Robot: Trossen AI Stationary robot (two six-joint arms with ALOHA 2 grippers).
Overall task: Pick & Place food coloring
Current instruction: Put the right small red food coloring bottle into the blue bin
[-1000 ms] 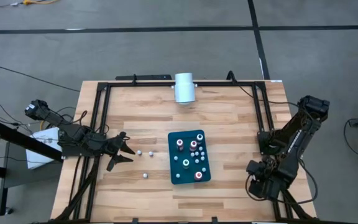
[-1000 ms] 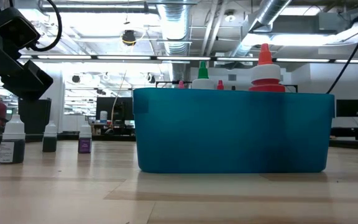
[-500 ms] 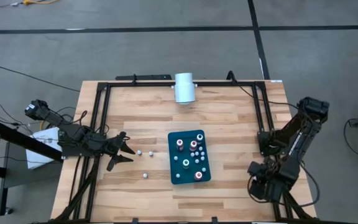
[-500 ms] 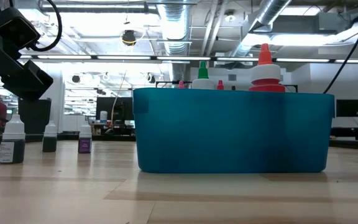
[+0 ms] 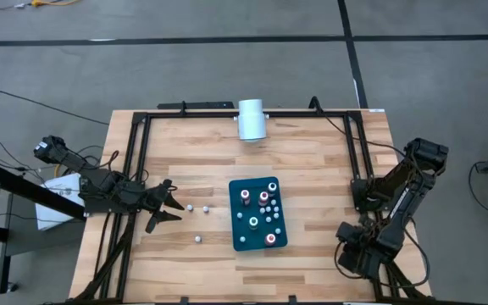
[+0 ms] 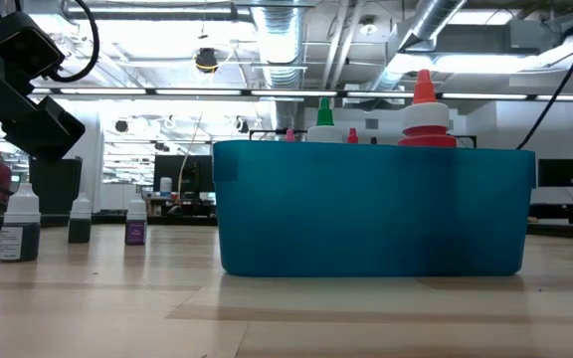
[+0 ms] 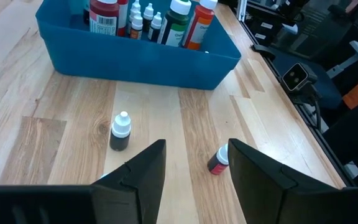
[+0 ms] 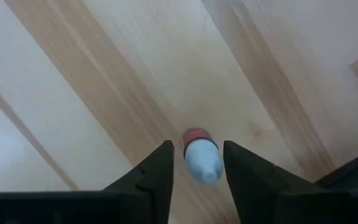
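1. The task looks well under way: the teal tray (image 5: 258,213) near the table's middle already holds many food coloring bottles (image 5: 262,208), with red and green tops showing among smaller pale ones.
2. Three small bottles (image 5: 196,217) stand loose on the wooden table (image 5: 312,161), between the tray and the left gripper (image 5: 171,206), so these at least are left to move.
3. The left gripper hovers low just beside them, its fingers parted and empty; its wrist view shows a dark bottle (image 7: 120,131) and a red one (image 7: 217,160) ahead, in front of the tray.
4. The right gripper (image 8: 194,163) hangs over the table's near right corner. A small pale-capped bottle (image 8: 200,157) lies between its fingers; whether they grip it cannot be told.
5. A white cylinder (image 5: 251,119) stands at the far edge, its contents unseen.
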